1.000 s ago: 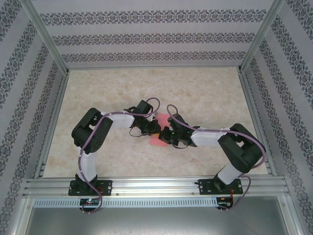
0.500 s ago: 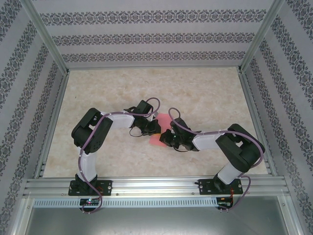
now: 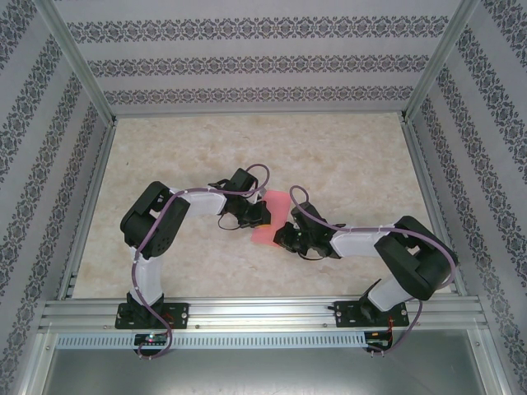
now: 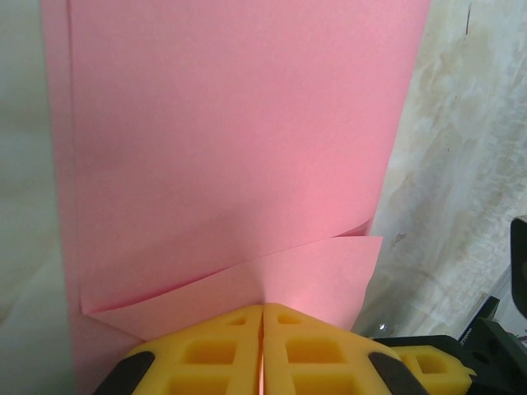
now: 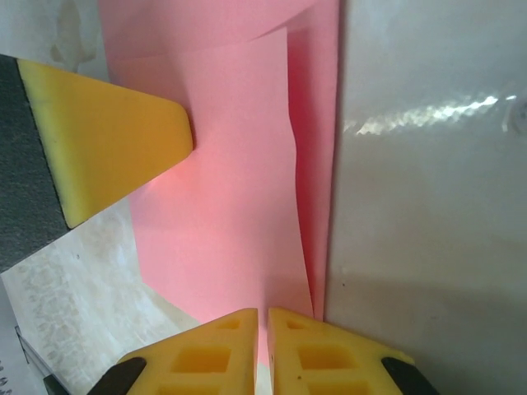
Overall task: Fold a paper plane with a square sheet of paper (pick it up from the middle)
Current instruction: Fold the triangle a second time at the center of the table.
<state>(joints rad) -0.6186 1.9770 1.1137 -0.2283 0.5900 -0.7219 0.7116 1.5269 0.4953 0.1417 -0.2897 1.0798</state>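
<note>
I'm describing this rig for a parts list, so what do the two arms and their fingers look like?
The left arm and right arm match: rounded black joint housings, white link shells, black base plates on a silver aluminium rail. A thin purple cable loops along each. The fingers are yellow moulded blocks with square recesses, black behind.

Both arms elbowed inward, left claw (image 4: 262,317) and right claw (image 5: 263,322) close together, fingers closed.
</note>
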